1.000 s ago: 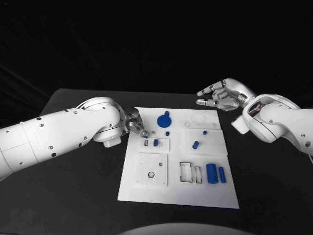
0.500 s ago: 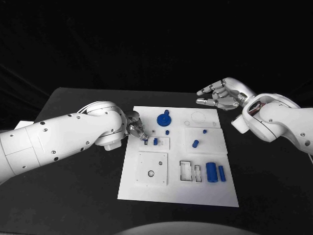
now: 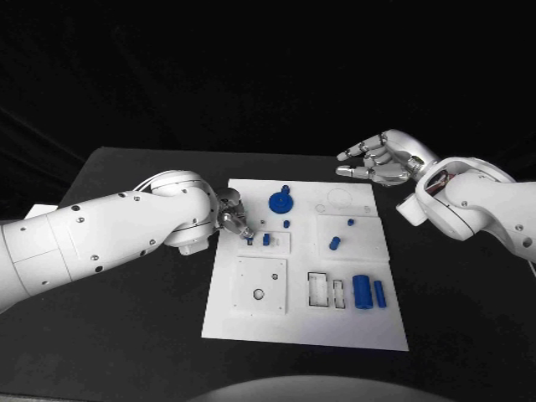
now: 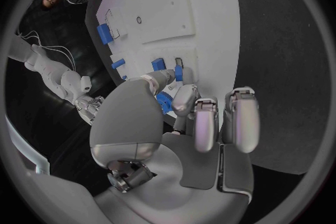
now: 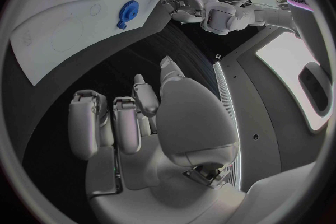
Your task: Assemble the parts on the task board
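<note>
On the black table point(image 3: 123, 335) lies the white rectangular task board point(image 3: 259, 331), with both white arms reaching in from its left and right sides. At the board's left edge, the left silver many-fingered hand point(image 3: 232, 217) is lowered with its fingertips close to a small blue upright peg point(image 3: 267, 239) that stands in a small square recessed frame point(image 3: 268, 244). From the left wrist view, the fingertips point(image 4: 183, 102) sit right beside that peg point(image 4: 178, 73), and the other fingers are curled in toward the palm; whether the peg is actually pinched I cannot tell.

Beyond the frame, a round blue gear-like disc with a knob point(image 3: 280, 202) lies flat near the board's far edge, with a small blue stub point(image 3: 287, 224) just below it. Near the board's right side are a small blue stud point(image 3: 349, 223) and a short blue cylinder point(image 3: 335, 244). Nearer the robot, a larger blue cylinder point(image 3: 363, 292) and a slim blue bar point(image 3: 379, 292) lie side by side, just right of two empty rectangular slots point(image 3: 326, 292). A square white plate with a round hole point(image 3: 259, 287) sits on the board's left half.

The right silver hand point(image 3: 379, 161) hovers off the board's far right corner, above the table, fingers loosely curled and apart, holding nothing.
</note>
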You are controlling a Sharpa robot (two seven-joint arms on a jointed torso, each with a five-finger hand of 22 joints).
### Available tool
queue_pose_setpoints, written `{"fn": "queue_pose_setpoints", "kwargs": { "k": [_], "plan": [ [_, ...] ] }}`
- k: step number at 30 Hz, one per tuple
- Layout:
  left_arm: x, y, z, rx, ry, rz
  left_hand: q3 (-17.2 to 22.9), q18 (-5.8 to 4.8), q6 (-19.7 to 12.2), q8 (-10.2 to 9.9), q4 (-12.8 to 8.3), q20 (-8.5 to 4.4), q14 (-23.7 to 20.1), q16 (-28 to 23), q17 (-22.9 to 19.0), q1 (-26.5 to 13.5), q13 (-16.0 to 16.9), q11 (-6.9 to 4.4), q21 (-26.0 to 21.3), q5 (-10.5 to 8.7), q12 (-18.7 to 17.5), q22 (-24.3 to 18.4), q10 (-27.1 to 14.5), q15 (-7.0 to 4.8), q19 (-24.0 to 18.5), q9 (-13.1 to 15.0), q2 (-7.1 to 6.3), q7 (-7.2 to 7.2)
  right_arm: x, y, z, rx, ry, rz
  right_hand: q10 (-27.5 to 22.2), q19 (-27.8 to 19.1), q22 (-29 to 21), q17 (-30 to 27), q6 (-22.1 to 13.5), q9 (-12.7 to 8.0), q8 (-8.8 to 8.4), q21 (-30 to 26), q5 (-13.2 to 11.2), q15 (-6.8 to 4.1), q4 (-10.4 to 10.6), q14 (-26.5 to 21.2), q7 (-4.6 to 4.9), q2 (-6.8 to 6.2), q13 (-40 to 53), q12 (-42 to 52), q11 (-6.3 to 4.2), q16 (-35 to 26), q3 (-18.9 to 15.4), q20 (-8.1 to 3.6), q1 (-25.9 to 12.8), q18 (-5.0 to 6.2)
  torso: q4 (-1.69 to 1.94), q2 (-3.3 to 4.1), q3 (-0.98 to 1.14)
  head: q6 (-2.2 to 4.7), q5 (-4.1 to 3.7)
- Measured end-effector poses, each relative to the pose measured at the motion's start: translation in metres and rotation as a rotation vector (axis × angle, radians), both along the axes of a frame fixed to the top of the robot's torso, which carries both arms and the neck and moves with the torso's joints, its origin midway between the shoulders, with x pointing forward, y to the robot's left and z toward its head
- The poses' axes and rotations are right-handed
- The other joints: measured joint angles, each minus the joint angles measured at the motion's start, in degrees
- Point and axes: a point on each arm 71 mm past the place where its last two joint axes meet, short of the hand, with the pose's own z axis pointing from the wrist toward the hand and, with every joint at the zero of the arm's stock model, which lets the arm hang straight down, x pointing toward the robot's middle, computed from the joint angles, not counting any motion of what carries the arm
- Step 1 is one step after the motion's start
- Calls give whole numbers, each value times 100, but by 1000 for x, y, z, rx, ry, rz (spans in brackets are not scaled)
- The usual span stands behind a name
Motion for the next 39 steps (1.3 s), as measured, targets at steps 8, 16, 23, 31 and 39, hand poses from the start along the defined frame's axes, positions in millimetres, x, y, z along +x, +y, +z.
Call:
{"fn": "queue_pose_setpoints", "kwargs": {
  "k": [8, 16, 23, 31, 39],
  "plan": [
    [-1, -1, -1, 12, 14, -15, 0, 0, 0, -2, 0, 0, 0, 0, -1, 0, -14, 0, 0, -4, -21, 0, 0, 0, 0, -13, 0, 0, 0, 0, 0, 1, 0, 1, 0, 0, 0, -1, 0, 0, 0, 0, 0, 0, 0, 0, 0, 0, 0, 0, 0, 0, 0, 0, 0, 0, 1, -1, -1, -21, -2],
    [-3, -1, -1, 26, 28, -30, 7, 0, 8, -7, -7, 0, 0, 0, -1, -1, -18, 0, 0, -7, -21, 0, 0, 0, 0, 6, -1, 8, 0, 0, 0, 1, 1, 2, 0, 0, 0, -1, 0, -1, 0, 0, 0, 0, 0, 0, 0, 0, 0, 0, 0, 0, 0, 0, 0, 0, 3, -1, -2, -44, 5],
    [-3, -1, -1, 32, 31, -35, 9, 0, 9, -8, -9, 0, 0, 0, -1, -2, -26, 1, 24, -23, -21, 0, 0, 0, 0, -2, -2, 9, 0, 0, 0, 2, 2, 2, 0, 0, 0, -1, 0, -1, 0, 0, 0, 0, 0, 0, 0, 0, 0, 0, 0, 0, 0, 0, 0, 0, 2, -1, -3, -51, 7],
    [-3, -2, -1, 35, 30, -37, 14, 0, 9, 12, -15, 0, 0, 0, -2, -18, -32, 1, 24, -4, -21, 0, -1, 0, 0, -10, -18, 9, 0, 0, 0, 2, 2, 3, 0, 0, -10, -2, 0, 4, 0, -24, 0, 0, 0, 0, 0, 0, -5, 0, 0, 0, 0, 0, 0, 0, 1, -1, -3, -52, 13],
    [-3, -2, -1, 37, 29, -36, 48, 0, 10, 16, -49, 0, 0, 0, -2, -56, -38, 1, 24, 20, -21, 0, -1, 0, 0, -8, -56, 9, 0, 1, 0, 2, 3, 4, 0, 0, -10, -2, 0, 3, 0, -24, 0, 0, 0, 0, 0, 0, -5, 0, 0, 0, 0, 0, 0, 0, -2, -1, -2, -53, 14]
  ]
}}
